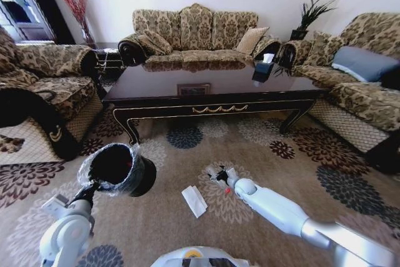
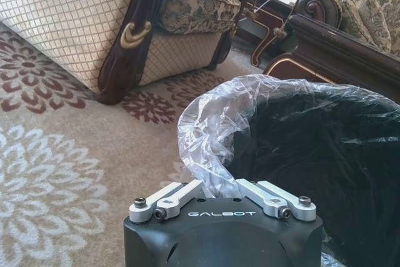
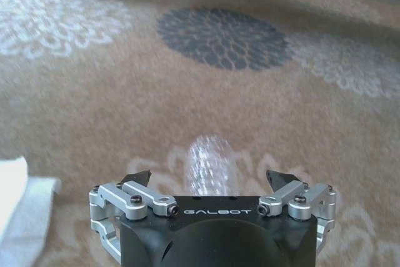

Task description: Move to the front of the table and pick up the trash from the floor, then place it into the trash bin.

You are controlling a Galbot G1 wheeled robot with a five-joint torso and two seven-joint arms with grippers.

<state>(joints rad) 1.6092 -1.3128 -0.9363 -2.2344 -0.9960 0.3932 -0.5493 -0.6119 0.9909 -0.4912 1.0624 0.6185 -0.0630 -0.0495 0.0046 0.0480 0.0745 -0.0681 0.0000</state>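
Bright daylight; glossy table [image 1: 212, 85] mirrors sofa; head view edges bowed; right wrist carpet blurred.

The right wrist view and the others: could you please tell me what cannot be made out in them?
- Right wrist view: the clear ribbed tube between the open right gripper fingers is blurred; contact unclear.
- Same view: the flat white wrapper is cut off by the edge.
- Left wrist view: the left gripper fingertips are buried in the crinkly bag of the black round trash bin.

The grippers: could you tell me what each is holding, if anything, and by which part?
The left gripper is shut on the trash bin, pinching its bag-lined rim. The right gripper holds nothing; its fingers are open around a clear tube on the carpet.
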